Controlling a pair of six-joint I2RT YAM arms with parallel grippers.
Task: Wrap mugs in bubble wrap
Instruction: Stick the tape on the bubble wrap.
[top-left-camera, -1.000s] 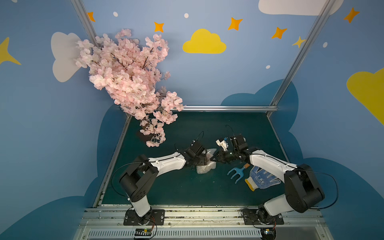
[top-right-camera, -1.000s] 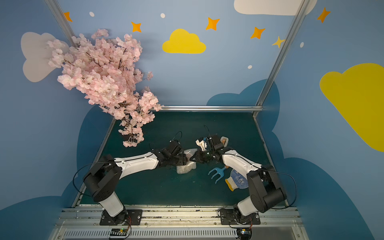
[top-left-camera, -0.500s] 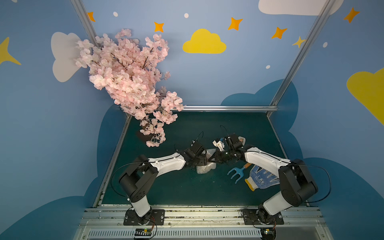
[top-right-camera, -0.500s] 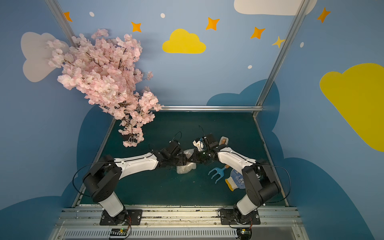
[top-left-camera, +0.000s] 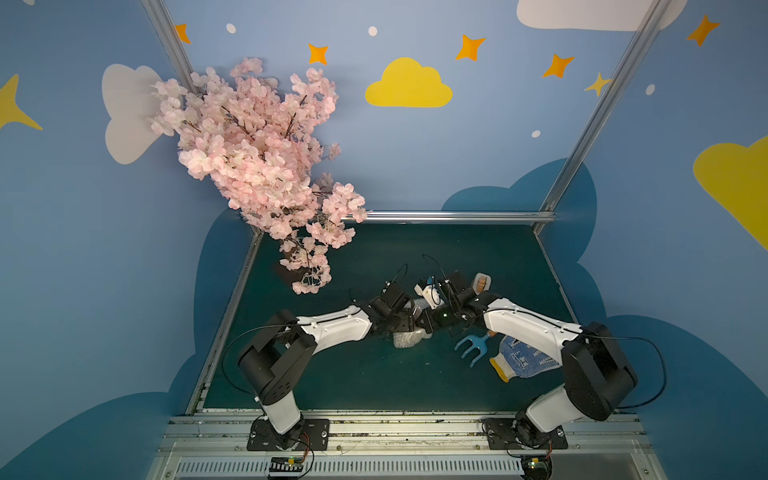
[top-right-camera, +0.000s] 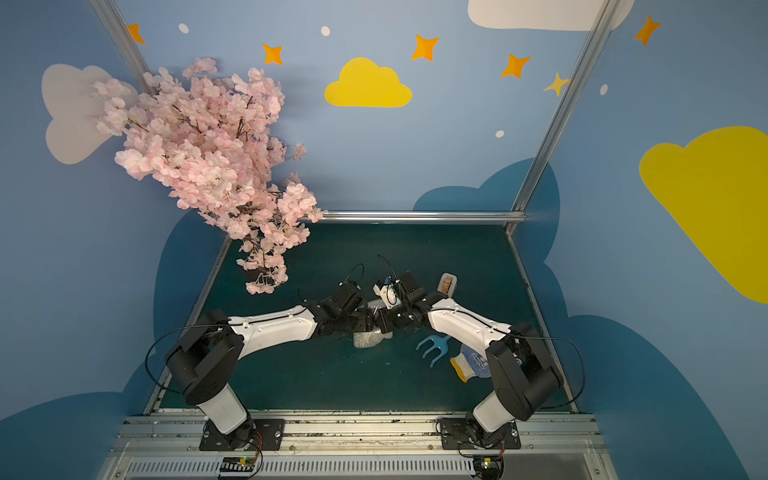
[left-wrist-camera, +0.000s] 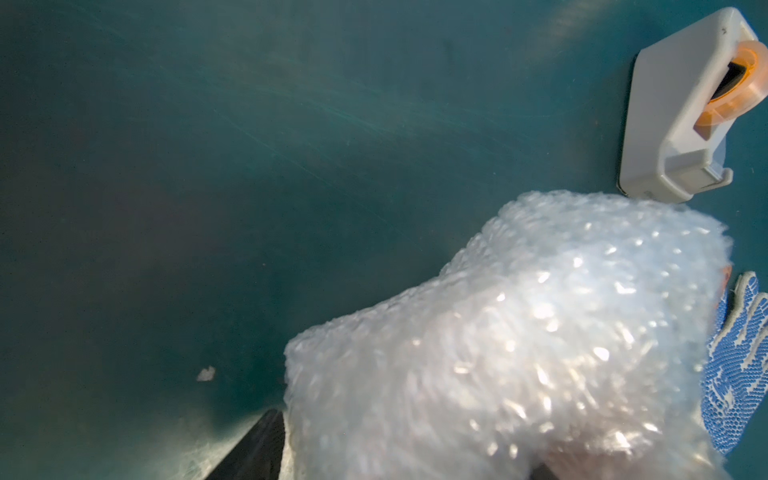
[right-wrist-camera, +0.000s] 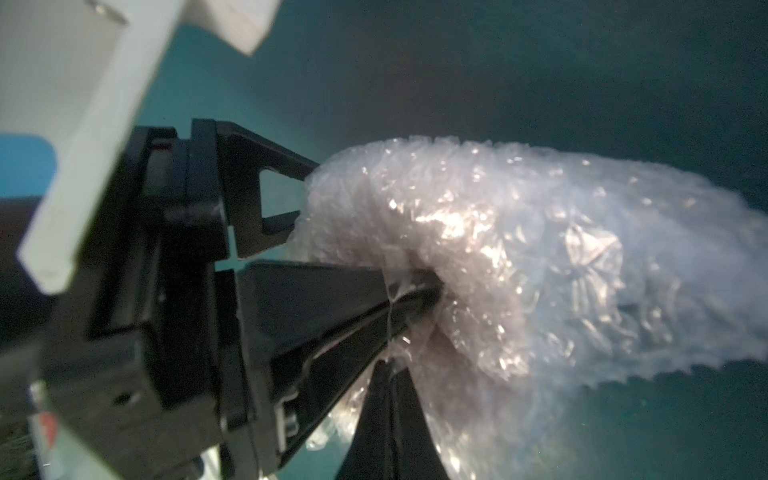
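Left tool (top-left-camera: 409, 322) wide, clamping bubble wrap (left-wrist-camera: 519, 353) | mug unseen | right tool (right-wrist-camera: 390, 374) closed, tips in front of wrap

Blue walls (top-left-camera: 415, 166) painted with yellow and white clouds and orange stars are seen behind a pink blossom tree (top-left-camera: 257, 158). Below the tree a dark green table top (top-left-camera: 374, 374) is laid, edged by aluminium rails (top-left-camera: 457, 216).
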